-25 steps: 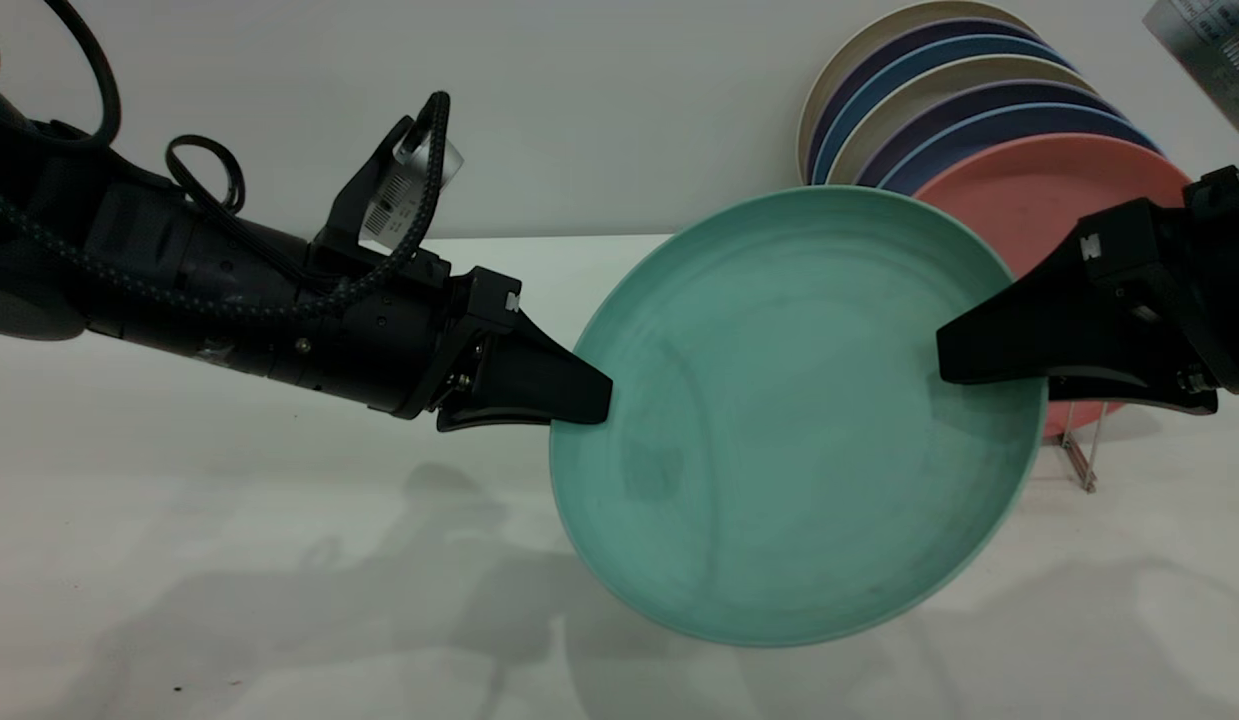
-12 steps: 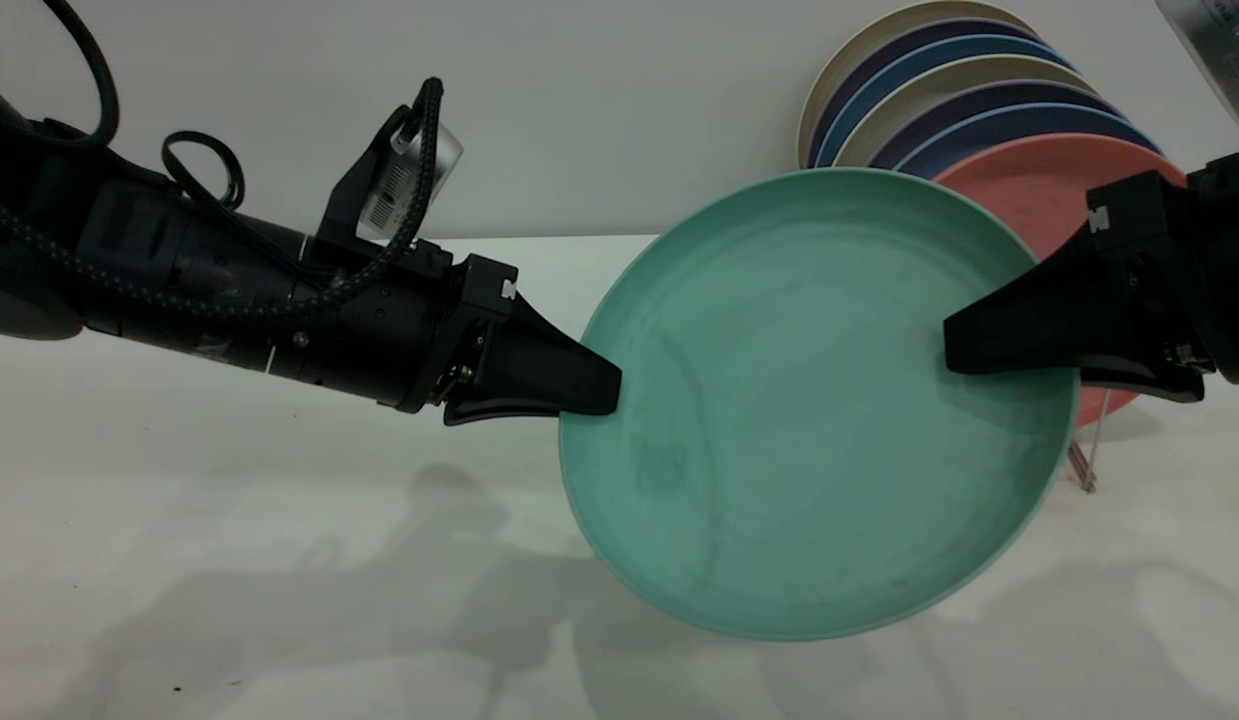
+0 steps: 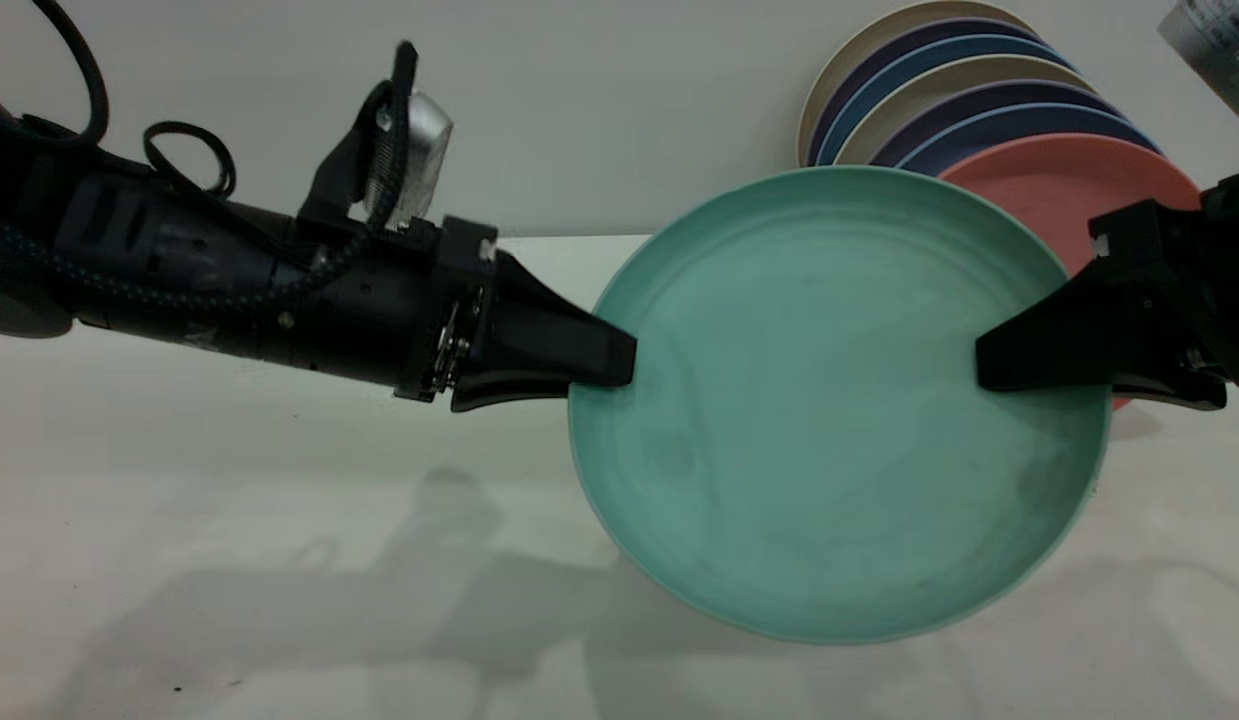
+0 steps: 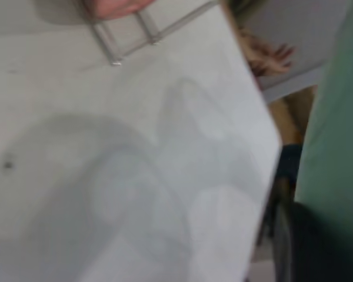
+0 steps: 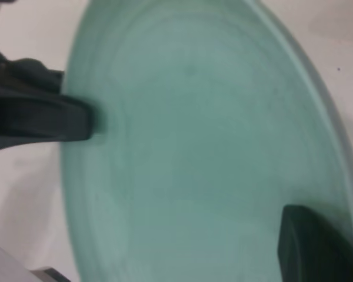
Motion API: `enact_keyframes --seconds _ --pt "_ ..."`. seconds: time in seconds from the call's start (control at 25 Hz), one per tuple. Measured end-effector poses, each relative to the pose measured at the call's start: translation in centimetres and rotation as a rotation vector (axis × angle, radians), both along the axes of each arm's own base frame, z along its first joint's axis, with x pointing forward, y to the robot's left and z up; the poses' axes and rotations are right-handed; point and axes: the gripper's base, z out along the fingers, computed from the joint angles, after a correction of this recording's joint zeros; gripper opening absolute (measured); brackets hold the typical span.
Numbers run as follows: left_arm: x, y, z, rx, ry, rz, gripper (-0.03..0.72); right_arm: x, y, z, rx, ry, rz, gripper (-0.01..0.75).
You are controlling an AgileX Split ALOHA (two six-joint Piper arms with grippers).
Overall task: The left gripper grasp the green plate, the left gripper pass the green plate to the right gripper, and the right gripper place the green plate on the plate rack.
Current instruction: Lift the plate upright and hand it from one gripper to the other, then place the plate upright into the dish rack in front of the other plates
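The green plate [image 3: 839, 400] hangs in the air above the table [image 3: 229, 500], tilted with its hollow face toward the exterior camera, held by the right gripper at its right rim as the left gripper lets go. On the plate's left edge the left gripper [image 3: 604, 368] is opening around the rim — one finger lies on the front face, the other runs behind. On the plate's right edge the right gripper [image 3: 999, 368] is clamped over the rim. The right wrist view shows the same: one dark finger [image 5: 309, 244] on the plate's near rim and the left gripper [image 5: 76, 120] on the far rim.

Behind the plate's upper right stand a pink plate [image 3: 1069, 190] and a row of beige, purple and blue plates [image 3: 939, 100], upright. The left wrist view catches part of the rack [image 4: 135, 29] — thin wire on the table — under the pink plate.
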Motion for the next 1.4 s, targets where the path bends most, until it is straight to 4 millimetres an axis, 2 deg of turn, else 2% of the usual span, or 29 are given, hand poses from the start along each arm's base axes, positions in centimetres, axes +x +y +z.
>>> enact_keyframes --seconds 0.2,0.28,0.36,0.48,0.64,0.84,1.0,1.16,1.4 --pt "-0.6 0.1 0.5 -0.059 0.060 -0.073 0.501 -0.1 0.3 0.2 0.012 -0.021 0.039 0.061" --pt "-0.9 0.2 0.7 -0.071 0.079 -0.106 0.603 -0.1 0.3 0.2 0.009 -0.026 0.048 0.060" --pt "-1.2 0.6 0.7 -0.064 0.091 -0.147 0.650 -0.2 0.3 0.2 0.006 -0.028 0.056 0.060" --pt "-1.3 1.7 0.5 -0.009 0.116 -0.227 0.655 -0.2 0.3 0.1 0.000 -0.027 0.053 0.060" --pt "-0.7 4.0 0.6 0.098 0.163 -0.319 0.609 -0.1 0.1 0.0 -0.020 -0.023 0.031 0.060" --pt "1.3 6.8 0.7 0.246 0.218 -0.272 0.560 0.0 0.0 -0.1 -0.039 -0.033 0.039 0.060" --pt "2.6 8.6 0.2 0.431 0.261 -0.177 0.553 0.3 -0.2 -0.1 -0.152 -0.103 0.149 0.060" --pt "3.6 10.1 -0.3 0.636 0.296 -0.097 0.553 1.9 -0.3 1.2 -0.279 -0.171 0.280 0.060" --pt "5.1 12.0 0.3 0.880 0.359 0.017 0.553 5.4 -0.9 5.2 -0.486 -0.205 0.449 0.060"
